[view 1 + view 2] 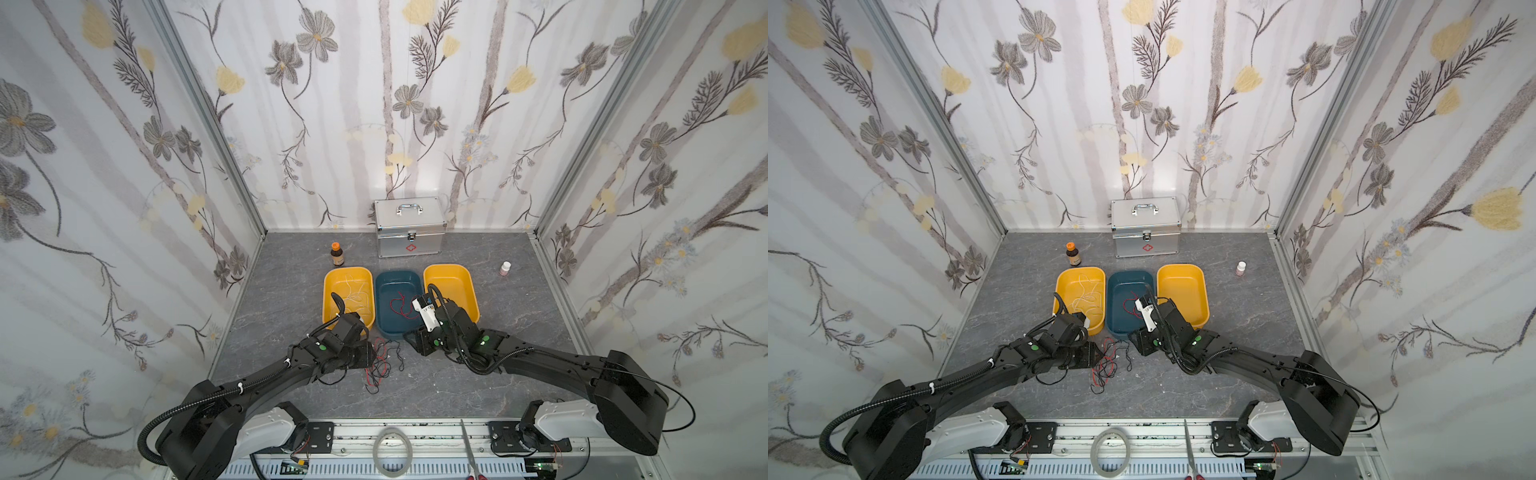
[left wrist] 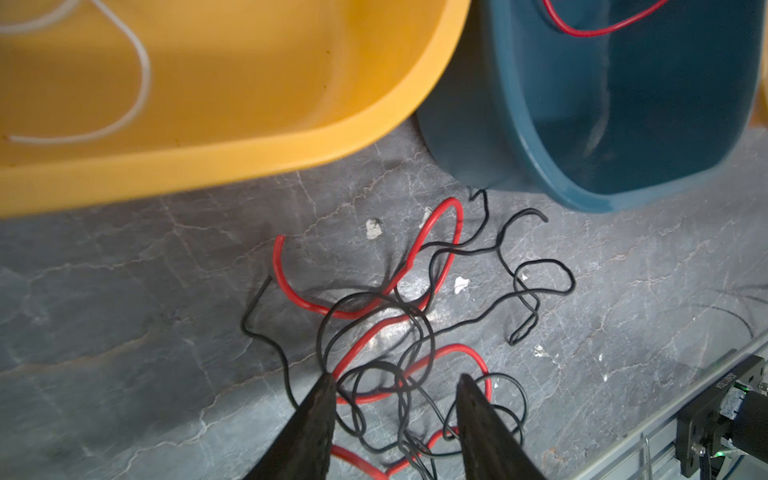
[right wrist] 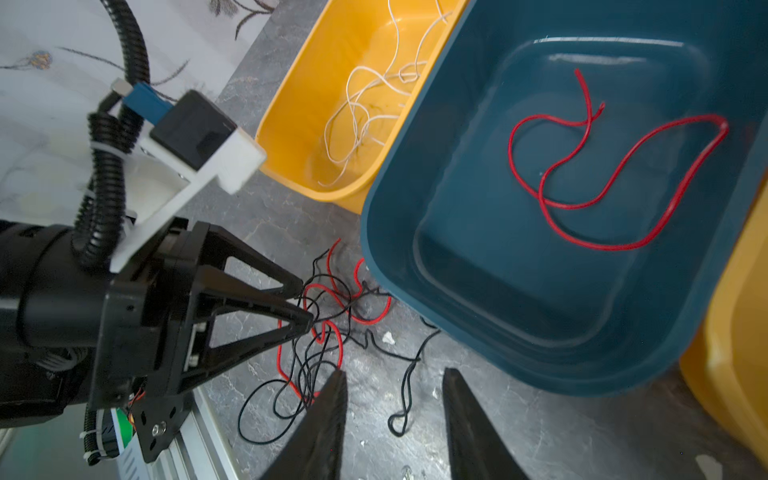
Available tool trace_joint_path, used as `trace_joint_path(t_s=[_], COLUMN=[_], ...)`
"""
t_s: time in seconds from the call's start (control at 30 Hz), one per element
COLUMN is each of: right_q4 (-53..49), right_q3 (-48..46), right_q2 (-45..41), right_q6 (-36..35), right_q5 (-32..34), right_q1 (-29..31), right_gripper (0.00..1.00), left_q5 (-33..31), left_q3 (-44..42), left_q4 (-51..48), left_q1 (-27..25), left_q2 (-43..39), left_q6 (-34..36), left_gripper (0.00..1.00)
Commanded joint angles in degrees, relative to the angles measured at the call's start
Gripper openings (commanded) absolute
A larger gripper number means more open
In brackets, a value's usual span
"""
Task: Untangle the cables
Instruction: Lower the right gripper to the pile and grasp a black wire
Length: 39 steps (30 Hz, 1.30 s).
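The left claw point(image 2: 397, 384), spread, straddles the red and black tangled cables point(image 2: 390, 322) on the tabletop point(image 2: 124, 332), which lie just beside the right claw point(image 3: 392, 380), likewise spread.

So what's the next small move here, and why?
Probably ease the right claw down and close it on the black strand trailing out of the tangle. Both claws are open and empty. That strand lies between the right claw's jaws, apart from the dense part, while the left claw straddles the red-and-black crossings.
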Motion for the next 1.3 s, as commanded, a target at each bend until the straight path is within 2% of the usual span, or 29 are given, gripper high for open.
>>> trace_joint_path(t_s=[0.0, 0.2, 0.4, 0.5, 0.73, 0.9, 1.07, 1.27], right_q4=[3.9, 5.3, 6.5, 7.6, 6.6, 6.4, 6.4, 6.3], right_q3=[-0.5, 1.1, 2.9, 3.0, 6.8, 6.6, 5.4, 4.9], right_q2=[1.7, 8.3, 12.4, 14.5, 19.0, 20.0, 19.9, 20.2], right_q6=[1.4, 2.8, 3.9, 4.6, 5.6, 5.8, 6.3, 6.5], right_q5=[-1.3, -0.8, -1.6, -3.2, -4.2, -4.6, -4.5, -4.3], right_q1=[1.5, 4.0, 5.8, 6.6, 8.3, 8.5, 8.5, 8.5], right_gripper=[0.4, 0.41, 0.51, 0.51, 0.5, 0.47, 0.34, 0.19], left_q5=[-0.9, -1.6, -3.3, -3.2, -2.7, -1.7, -1.0, -0.7], left_q3=[-0.1, -0.7, -0.9, -0.8, -1.1, -1.4, -1.5, -1.4], left_q4=[-0.6, -1.6, -3.5, -3.6, -2.8, -1.7, -1.2, -0.7], left_q1=[0.1, 0.0, 0.2, 0.5, 1.1, 1.4, 1.5, 1.8], left_q2=[0.0, -1.4, -1.4, -1.5, -1.4, -1.7, -1.8, -1.6], left_q6=[-0.8, -1.0, -1.2, -1.0, -1.1, -1.4, -1.6, -1.7], left_gripper=[0.48, 0.53, 0.53, 0.53, 0.45, 0.38, 0.22, 0.1])
